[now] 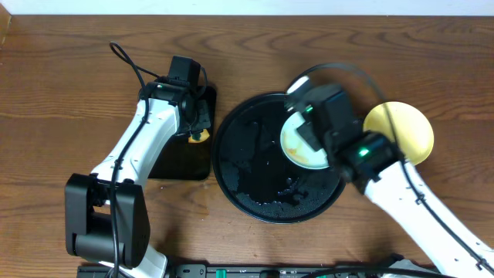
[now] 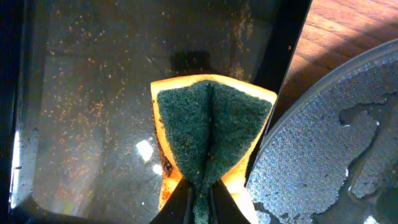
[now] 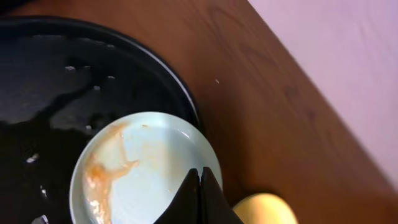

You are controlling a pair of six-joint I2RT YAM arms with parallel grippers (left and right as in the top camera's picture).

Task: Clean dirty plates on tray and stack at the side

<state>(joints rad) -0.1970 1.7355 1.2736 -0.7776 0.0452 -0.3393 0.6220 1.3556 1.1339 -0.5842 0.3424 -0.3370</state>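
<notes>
My right gripper [image 1: 310, 133] is shut and empty above a pale mint-blue plate [image 1: 298, 145] with brown streaks, which lies in the right part of the round black tray [image 1: 251, 181]. In the right wrist view the shut, empty fingers [image 3: 200, 175] show in front of the plate in the wet tray [image 3: 62, 68]. A pale yellow plate [image 1: 403, 131] lies on the wood tabletop [image 1: 77, 77] right of the tray, and it shows in the right wrist view [image 3: 264, 208]. My left gripper [image 1: 199, 127] is shut on a sponge [image 2: 208, 130]. A second mint-blue plate is not in view.
A smaller rectangular black tray [image 1: 185, 158] lies left of the round tray; the sponge hangs over it [image 2: 93, 93]. The round tray's textured, wet surface [image 2: 323, 143] shows at the right of the left wrist view. The table's far edge runs along the top.
</notes>
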